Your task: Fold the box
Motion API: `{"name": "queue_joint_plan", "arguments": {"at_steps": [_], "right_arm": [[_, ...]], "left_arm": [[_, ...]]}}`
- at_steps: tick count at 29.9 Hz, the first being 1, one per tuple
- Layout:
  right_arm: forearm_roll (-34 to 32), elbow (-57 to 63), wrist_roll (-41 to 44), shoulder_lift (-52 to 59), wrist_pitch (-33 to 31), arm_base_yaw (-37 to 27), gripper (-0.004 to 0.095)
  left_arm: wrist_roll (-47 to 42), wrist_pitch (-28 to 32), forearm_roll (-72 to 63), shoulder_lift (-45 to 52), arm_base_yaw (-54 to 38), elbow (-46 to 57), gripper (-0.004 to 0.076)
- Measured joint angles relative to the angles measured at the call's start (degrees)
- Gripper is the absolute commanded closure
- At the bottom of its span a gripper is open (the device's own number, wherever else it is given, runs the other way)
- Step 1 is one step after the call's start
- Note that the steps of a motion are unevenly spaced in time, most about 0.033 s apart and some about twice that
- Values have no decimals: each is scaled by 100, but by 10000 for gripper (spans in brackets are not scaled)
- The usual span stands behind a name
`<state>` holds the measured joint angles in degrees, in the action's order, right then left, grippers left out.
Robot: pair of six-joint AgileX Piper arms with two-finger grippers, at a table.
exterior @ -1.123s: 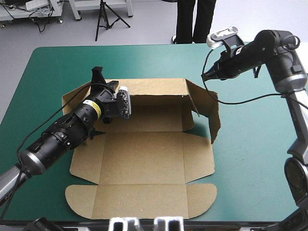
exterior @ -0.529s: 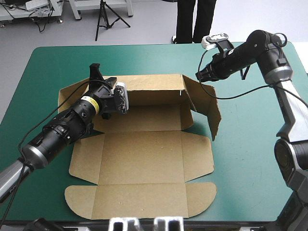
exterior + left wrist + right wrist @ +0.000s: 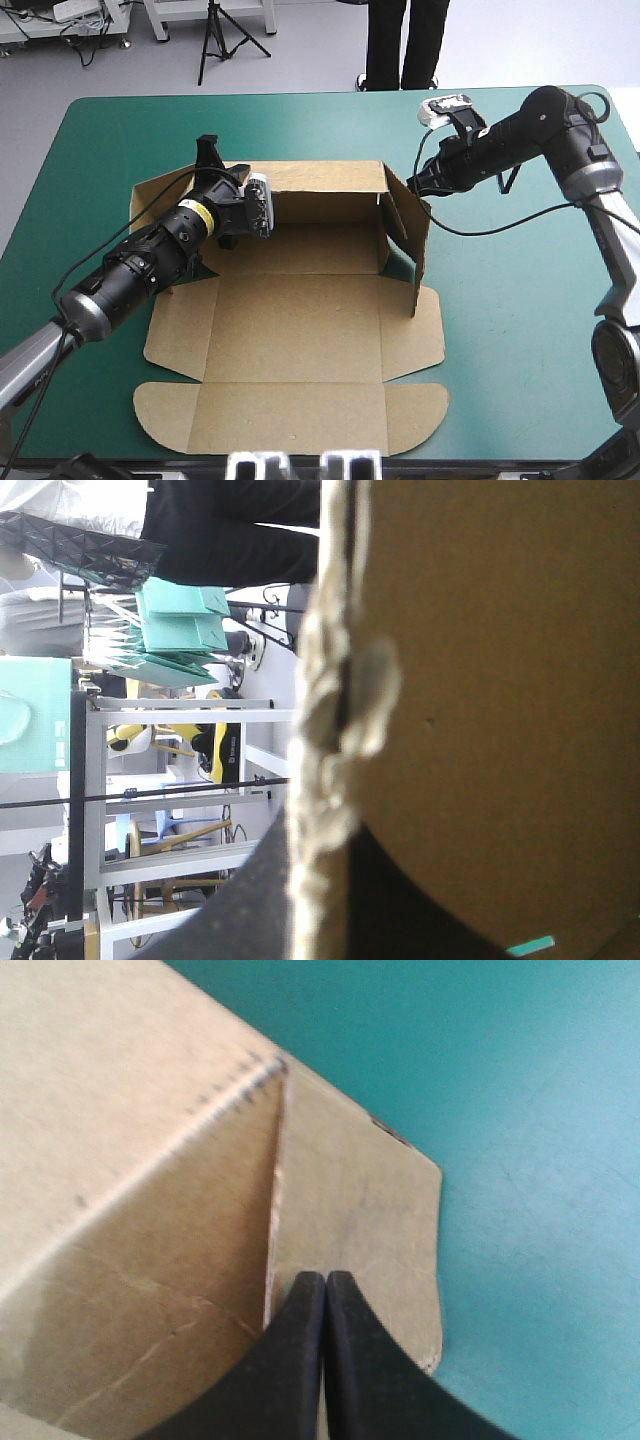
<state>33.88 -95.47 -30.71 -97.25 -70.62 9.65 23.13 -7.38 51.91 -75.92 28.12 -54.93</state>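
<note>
Brown box (image 3: 300, 330) of corrugated board, part-raised, mid-table.

My left gripper (image 3: 218, 168) pinches the box's back-left corner, its frayed fluted edge between my black fingers (image 3: 240, 910). My right gripper (image 3: 325, 1278) is closed to a point against the upright right side flap, beside a crease. Back wall stands. The round-eared lid lies flat on the teal-green cover (image 3: 520, 330).

The box (image 3: 300, 330) lay open at the middle of the table (image 3: 520, 340), a cut sheet of brown board; its far wall stood upright; the right side wall stood raised too, its end flap turned inward at the far right corner; the left side panel (partly hidden) looked tilted up; the near panels and the round-eared lid lay flat.
</note>
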Motion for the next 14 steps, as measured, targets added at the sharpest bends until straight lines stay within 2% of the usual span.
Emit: {"name": "queue_joint_plan", "arguments": {"at_steps": [9,14], "right_arm": [[98,487,-86,27,10,0,926],[98,927,-485,90,33,0,926]], "left_arm": [[-75,69,0,0,0,0,732],[-75,28,0,-5,0,0,732]]}}
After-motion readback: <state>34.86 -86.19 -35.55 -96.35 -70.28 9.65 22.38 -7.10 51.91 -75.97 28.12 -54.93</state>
